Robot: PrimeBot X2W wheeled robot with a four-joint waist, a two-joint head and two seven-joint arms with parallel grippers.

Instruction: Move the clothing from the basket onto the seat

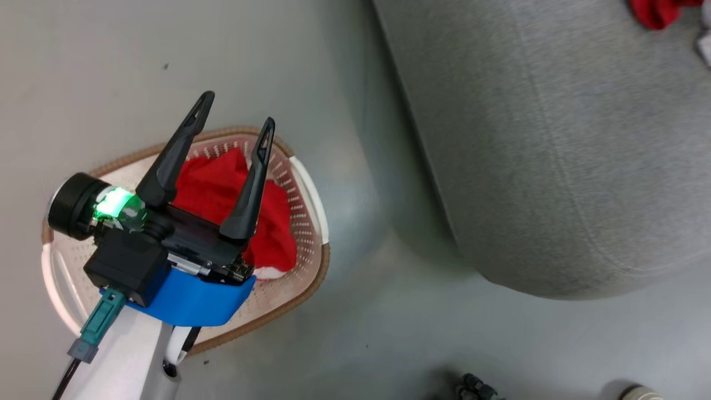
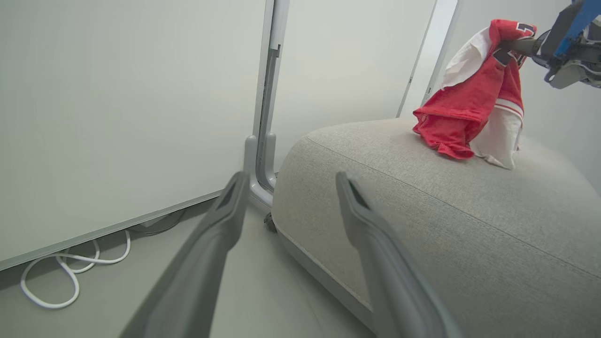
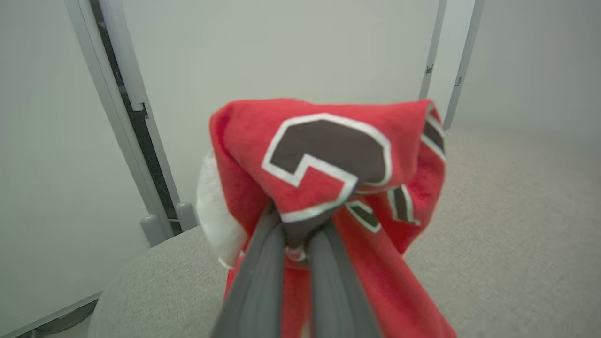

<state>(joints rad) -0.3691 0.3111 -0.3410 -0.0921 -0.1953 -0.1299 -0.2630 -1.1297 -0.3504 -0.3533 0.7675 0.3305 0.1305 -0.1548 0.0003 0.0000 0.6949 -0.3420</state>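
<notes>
Right gripper (image 3: 298, 230) was pinching the soft red jersey with black-and-white numbers (image 3: 328, 155). Its two long dark fingers were pressed together on a bunch of the cloth. It held the jersey up over the big grey fabric seat (image 2: 469, 234), and the bottom of the jersey touched the top of the seat. So the jersey was at the seat but not let go yet.

The left gripper (image 1: 239, 108) hung above the cream-white plastic basket with holes and a brown rim (image 1: 311, 280). The basket stood on the grey floor (image 1: 389, 344), near the seat but apart from it. The left gripper's fingers were spread wide and held nothing. Inside the basket lay a second soft red garment (image 1: 214, 186) with a bit of white at one edge. It was likely the shorts, but it was too crumpled to tell for sure.

I think the task was about half done. The jersey needed to be dropped on the seat. Then the second soft red garment had to be picked up and carried over too.
</notes>
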